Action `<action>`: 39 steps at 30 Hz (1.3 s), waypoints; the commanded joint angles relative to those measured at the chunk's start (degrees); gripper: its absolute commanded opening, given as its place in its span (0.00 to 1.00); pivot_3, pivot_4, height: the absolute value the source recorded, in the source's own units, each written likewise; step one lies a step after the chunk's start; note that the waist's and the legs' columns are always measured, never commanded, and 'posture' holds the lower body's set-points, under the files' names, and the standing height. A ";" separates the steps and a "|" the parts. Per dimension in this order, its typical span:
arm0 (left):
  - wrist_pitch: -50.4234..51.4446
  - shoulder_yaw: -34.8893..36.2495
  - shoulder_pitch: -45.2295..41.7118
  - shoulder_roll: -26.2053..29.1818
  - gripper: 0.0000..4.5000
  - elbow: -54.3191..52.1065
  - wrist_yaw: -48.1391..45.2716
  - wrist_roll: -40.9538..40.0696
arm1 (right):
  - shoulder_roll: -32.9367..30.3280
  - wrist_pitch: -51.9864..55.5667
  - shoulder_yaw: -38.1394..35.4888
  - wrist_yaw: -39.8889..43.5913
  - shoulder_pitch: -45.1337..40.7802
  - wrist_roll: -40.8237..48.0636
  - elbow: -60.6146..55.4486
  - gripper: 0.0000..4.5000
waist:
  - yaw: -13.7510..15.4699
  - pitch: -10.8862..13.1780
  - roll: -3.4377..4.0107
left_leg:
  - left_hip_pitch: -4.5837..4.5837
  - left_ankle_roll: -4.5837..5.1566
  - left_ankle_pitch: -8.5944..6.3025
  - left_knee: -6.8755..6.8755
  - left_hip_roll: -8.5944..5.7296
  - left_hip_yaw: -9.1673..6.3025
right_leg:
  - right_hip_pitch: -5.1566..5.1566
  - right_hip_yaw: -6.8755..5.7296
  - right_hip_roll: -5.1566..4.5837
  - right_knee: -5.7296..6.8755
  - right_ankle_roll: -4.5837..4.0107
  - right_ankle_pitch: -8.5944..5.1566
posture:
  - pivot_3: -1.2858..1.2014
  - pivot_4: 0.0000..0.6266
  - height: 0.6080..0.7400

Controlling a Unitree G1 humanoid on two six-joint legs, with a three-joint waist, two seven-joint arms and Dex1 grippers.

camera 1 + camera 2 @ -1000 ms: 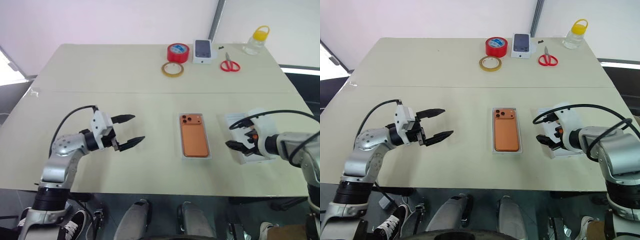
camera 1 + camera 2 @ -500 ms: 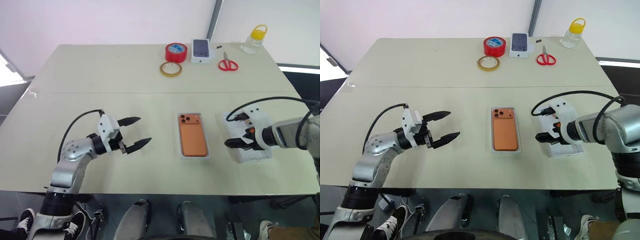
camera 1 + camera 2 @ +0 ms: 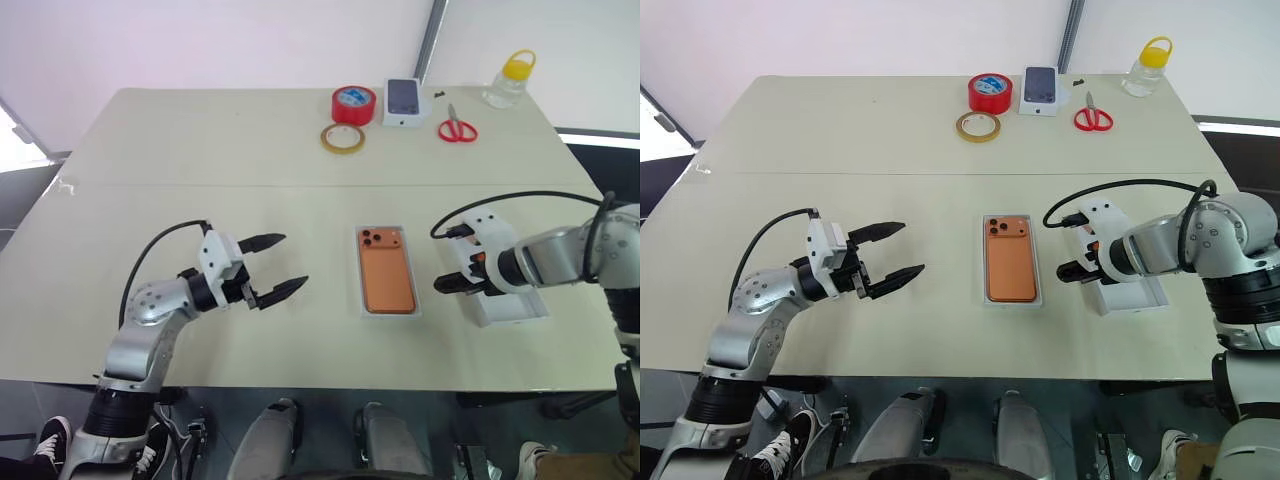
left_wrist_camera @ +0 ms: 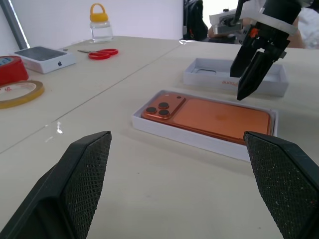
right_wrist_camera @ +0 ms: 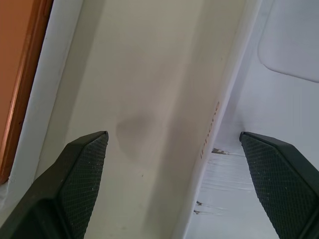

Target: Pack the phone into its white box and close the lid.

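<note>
1 phone (image 3: 388, 273) lies camera-side up in 1 white box (image 3: 1012, 301), mid table. 1 lid (image 3: 512, 305) sits open-side up, just right of it. 2 grippers: left gripper (image 3: 279, 268) spread wide, empty, left of box; right gripper (image 4: 252, 77) spread, tips down over lid's left wall, holding nothing. Far edge: 2 tape rolls (image 3: 355, 104), 1 pr scissors (image 3: 457, 129), 1 jar (image 3: 507, 79).

My arms are silver-grey metal with rounded joint housings and black collars. Each tool, left (image 3: 272, 268) and right (image 3: 1072, 270), has a white block body, two tapered black fingers with textured pads (image 4: 82, 172), an arching black cable, and an orange mark on the right one.
</note>
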 commanded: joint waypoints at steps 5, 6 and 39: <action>0.12 -0.28 0.42 -0.14 1.00 -2.69 1.51 -0.57 | 1.39 0.36 -2.76 -7.91 1.45 5.13 0.53 0.26 | -0.10 0.00 0.00 | 0.00 0.00 0.00 -0.01 0.01 0.00 | -0.01 0.00 0.02 0.00 0.00 0.00 | 0.52 0.24 1.00; 0.14 -0.32 0.34 -0.14 1.00 -2.64 1.64 -0.56 | 1.60 0.36 -2.92 -8.78 1.75 5.70 0.44 0.12 | -0.16 0.00 0.00 | 0.00 0.00 0.00 -0.01 0.01 0.00 | -0.01 0.00 0.02 0.00 0.00 0.00 | 0.52 0.24 1.00; 2.45 1.94 -2.39 -0.61 1.00 -0.43 4.38 -2.41 | 29.86 -39.39 -15.50 15.21 9.21 -7.32 -19.71 0.02 | -1.63 0.08 0.11 | 0.04 0.01 0.01 -0.02 0.07 -0.02 | -0.06 0.05 0.15 0.13 0.01 0.01 | 0.52 0.24 1.00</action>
